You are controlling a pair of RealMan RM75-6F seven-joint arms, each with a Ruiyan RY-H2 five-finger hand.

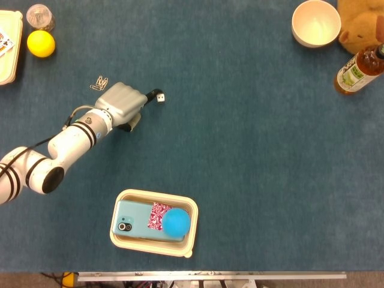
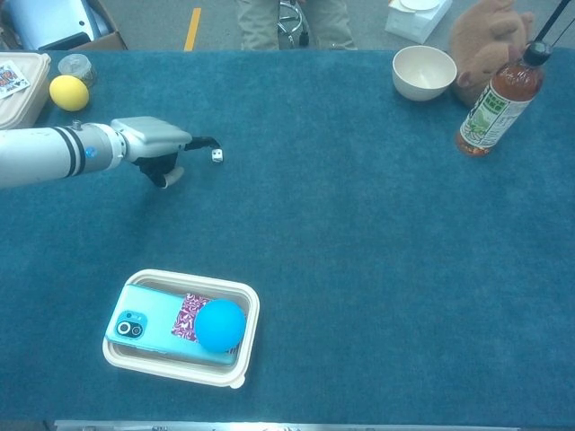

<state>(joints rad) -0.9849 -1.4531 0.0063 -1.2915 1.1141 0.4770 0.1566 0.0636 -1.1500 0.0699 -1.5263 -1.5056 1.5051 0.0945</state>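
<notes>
My left hand [image 1: 123, 103] lies low over the blue table at the left, also visible in the chest view [image 2: 153, 144]. Most of its fingers are curled under, and one dark-tipped finger points right. A small white die [image 1: 161, 96] sits on the cloth right at that fingertip, shown again as the die [image 2: 216, 156] in the chest view; nothing is held in the hand. A few paper clips [image 1: 99, 82] lie just behind the hand. My right hand does not show in either view.
A cream tray [image 1: 123, 240] near the front edge holds a teal phone [image 1: 135, 219] and a blue ball [image 1: 177, 222]. Far left: a yellow ball [image 1: 41, 43], a small jar [image 1: 39, 16], a beige container [image 1: 9, 54]. Far right: a white bowl [image 1: 316, 23], a tea bottle [image 1: 358, 71], a plush toy [image 1: 360, 24].
</notes>
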